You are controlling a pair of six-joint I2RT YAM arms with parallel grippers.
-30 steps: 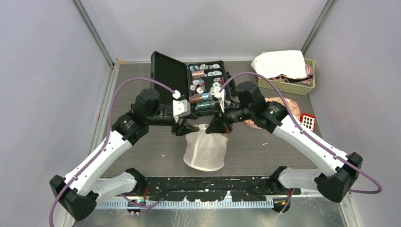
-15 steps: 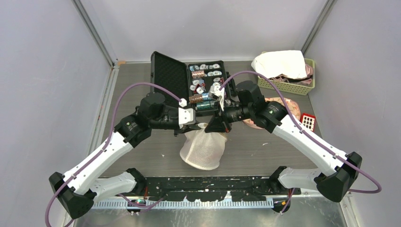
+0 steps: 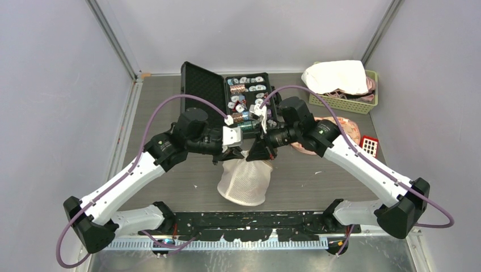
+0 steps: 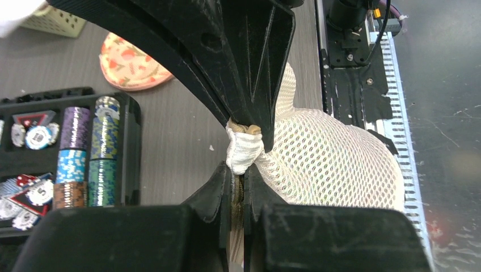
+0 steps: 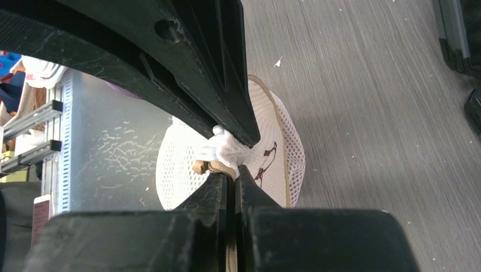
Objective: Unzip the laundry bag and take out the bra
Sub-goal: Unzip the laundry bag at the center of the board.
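On one grey wood-grain table (image 3: 170,170), ringed by pale walls: two arms, one open black chip case (image 3: 204,90) at 12 o'clock, one green basket (image 3: 346,102) at 2 o'clock, one white mesh laundry bag (image 3: 245,181) at centre. Sagging toward 6 o'clock from left gripper (image 3: 233,152) and right gripper (image 3: 258,152), both pinched tight on its bunched top, tips nearly meeting.

Desk: What is blocking the middle of the tabletop (image 3: 161,88)?

Photographer: The left gripper (image 3: 234,153) and right gripper (image 3: 258,152) are both pinching the top of the laundry bag (image 3: 245,182), tips nearly meeting, leaving no passage between them. The open chip case (image 3: 227,96) is standing just behind.

Desk: And free room?

Photographer: Bare surface is running along the left edge; a basket (image 3: 346,93) is filling the far right corner.
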